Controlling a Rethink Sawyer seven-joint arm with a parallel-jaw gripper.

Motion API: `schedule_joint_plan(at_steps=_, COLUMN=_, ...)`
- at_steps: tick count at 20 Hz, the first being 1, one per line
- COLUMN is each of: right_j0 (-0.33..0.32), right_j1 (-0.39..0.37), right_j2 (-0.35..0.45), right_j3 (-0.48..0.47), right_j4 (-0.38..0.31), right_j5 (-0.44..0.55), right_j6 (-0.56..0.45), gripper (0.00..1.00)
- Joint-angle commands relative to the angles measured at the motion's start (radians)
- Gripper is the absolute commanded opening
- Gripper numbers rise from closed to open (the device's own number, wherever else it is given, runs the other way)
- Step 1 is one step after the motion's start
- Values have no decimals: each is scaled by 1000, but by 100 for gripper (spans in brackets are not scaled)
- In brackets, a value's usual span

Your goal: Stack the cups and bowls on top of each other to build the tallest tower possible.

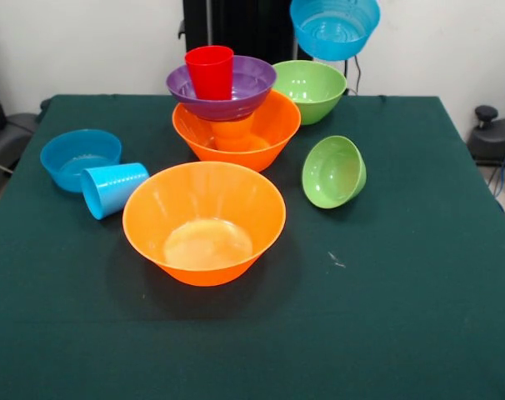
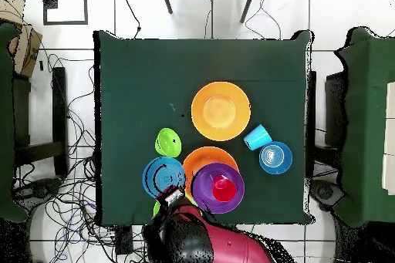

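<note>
The tower stands at the table's far side: a large orange bowl (image 1: 269,133) (image 2: 202,160), an orange cup (image 1: 233,133) in it, a purple bowl (image 1: 248,90) (image 2: 208,190) on the cup, and a red cup (image 1: 209,72) (image 2: 224,189) upright in the purple bowl. A small blue bowl (image 1: 334,27) (image 2: 161,177) hangs tilted in the air, above the large green bowl (image 1: 309,90) and right of the tower in the front view. My gripper (image 2: 173,195) is shut on its rim; the front view does not show the gripper.
A second large orange bowl (image 1: 204,221) (image 2: 221,110) stands mid-table. A light blue cup (image 1: 112,188) (image 2: 258,136) lies on its side beside another small blue bowl (image 1: 80,158) (image 2: 275,157). A small green bowl (image 1: 333,172) (image 2: 168,142) rests tipped on its side.
</note>
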State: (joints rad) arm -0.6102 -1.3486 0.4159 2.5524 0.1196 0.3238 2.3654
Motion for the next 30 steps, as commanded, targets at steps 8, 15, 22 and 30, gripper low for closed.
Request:
schedule_joint_plan(at_steps=8, right_j0=-113, right_j1=-163, right_j2=202, right_j3=92, right_j4=103, right_j5=80, right_j6=-357, gripper=0)
schedule_joint_plan(at_steps=15, right_j0=-71, right_j1=-277, right_j2=90, right_j3=90, right_j4=197, right_j5=226, right_j6=-489, gripper=0)
schedule_joint_plan(at_steps=22, right_j0=-34, right_j1=-286, right_j2=16, right_j3=116, right_j4=204, right_j5=218, right_j6=-527, gripper=0)
schedule_joint_plan(at_steps=30, right_j0=-109, right_j1=-189, right_j2=46, right_j3=87, right_j4=135, right_j5=151, right_j6=-549, gripper=0)
